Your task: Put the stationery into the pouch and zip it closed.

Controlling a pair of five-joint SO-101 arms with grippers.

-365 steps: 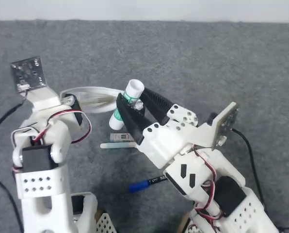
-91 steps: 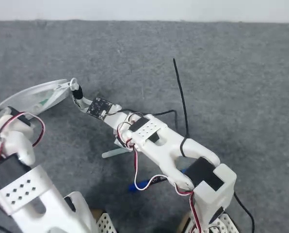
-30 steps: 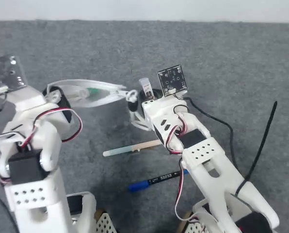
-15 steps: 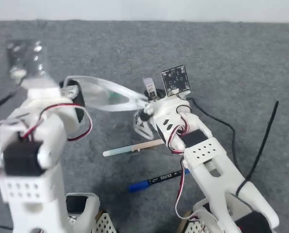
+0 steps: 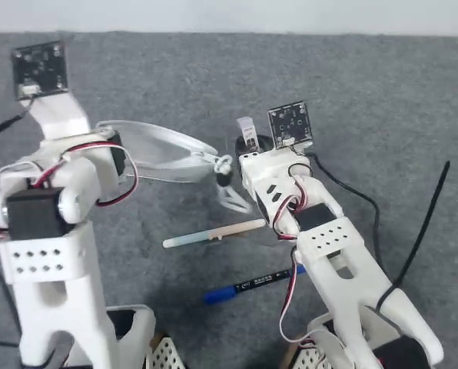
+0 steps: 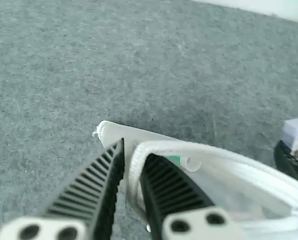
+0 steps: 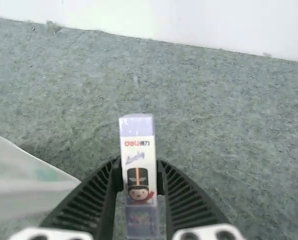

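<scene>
Currently the right jaws pinch a small box (image 7: 137, 165) upright while left jaws clamp the pouch (image 6: 224, 175) rim.

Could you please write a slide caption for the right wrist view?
Right pincer grips an eraser over the grey mat, the clear pouch close beside it.

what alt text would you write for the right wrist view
The right end effector grips a small upright eraser in a printed sleeve between its black ribbed fingers, above grey carpet. The edge of the clear pouch shows beside it, and a white wall runs behind.
</scene>
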